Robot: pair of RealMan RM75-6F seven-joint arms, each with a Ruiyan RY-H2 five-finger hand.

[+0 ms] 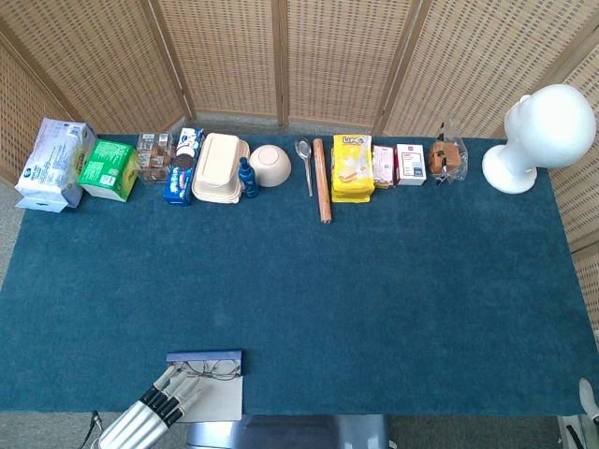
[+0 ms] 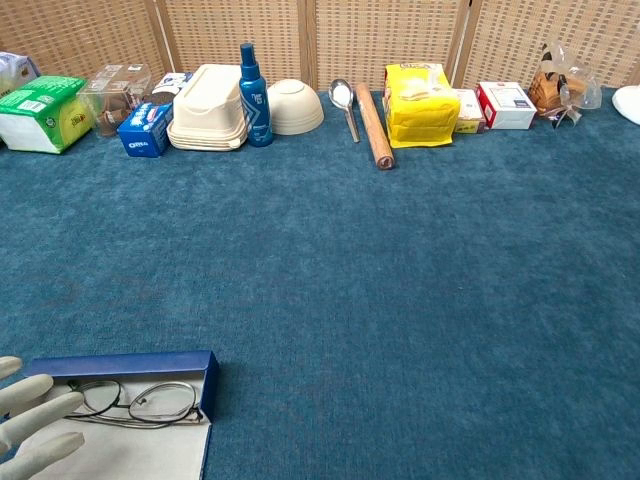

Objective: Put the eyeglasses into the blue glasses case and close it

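Teal carpeted table (image 2: 400,300) backed by woven wicker screens (image 1: 281,56), with boxes, a bottle, a bowl and a white mannequin head (image 1: 538,136) lined along the edge farthest from the blue glasses case (image 2: 125,365). That case lies open at the table's near edge, pale lining showing, thin wire-rimmed eyeglasses (image 2: 135,403) resting inside. Just left of the case, the left hand (image 2: 30,425) reaches in with pale fingers spread, grasping nothing; the right hand is barely visible, its fingers impossible to judge.
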